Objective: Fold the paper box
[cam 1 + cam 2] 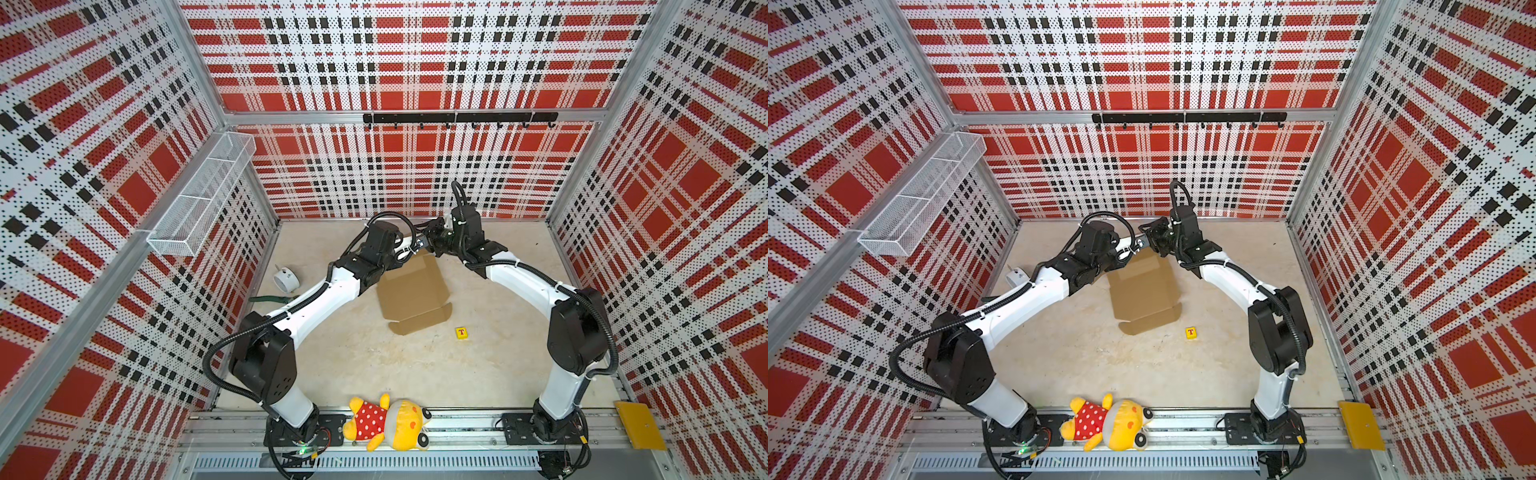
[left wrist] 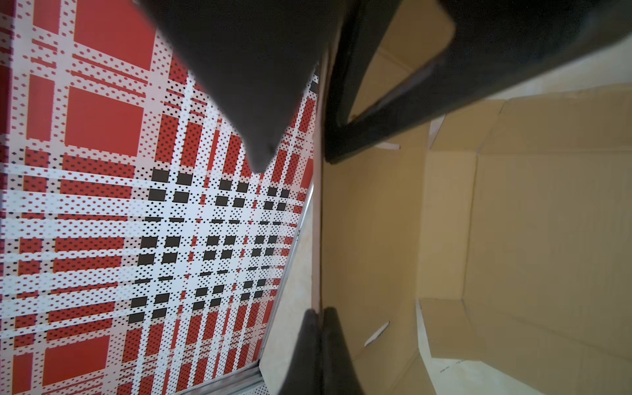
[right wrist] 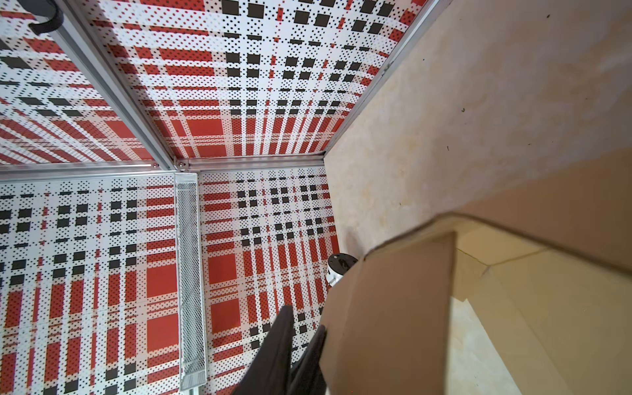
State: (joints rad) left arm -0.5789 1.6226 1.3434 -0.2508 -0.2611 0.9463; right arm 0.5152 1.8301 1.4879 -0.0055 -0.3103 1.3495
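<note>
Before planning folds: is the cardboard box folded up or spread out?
Mostly spread: the box lies flat on the table, only its far flap raised.

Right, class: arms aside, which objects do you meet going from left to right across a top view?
wire basket → white round object → paper box → yellow T block → yellow plate

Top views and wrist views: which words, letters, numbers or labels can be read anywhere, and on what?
"T", in red, on the small yellow block lying near the paper box, legible in both top views.
No print shows on the paper box.
Nothing else readable in any view.
</note>
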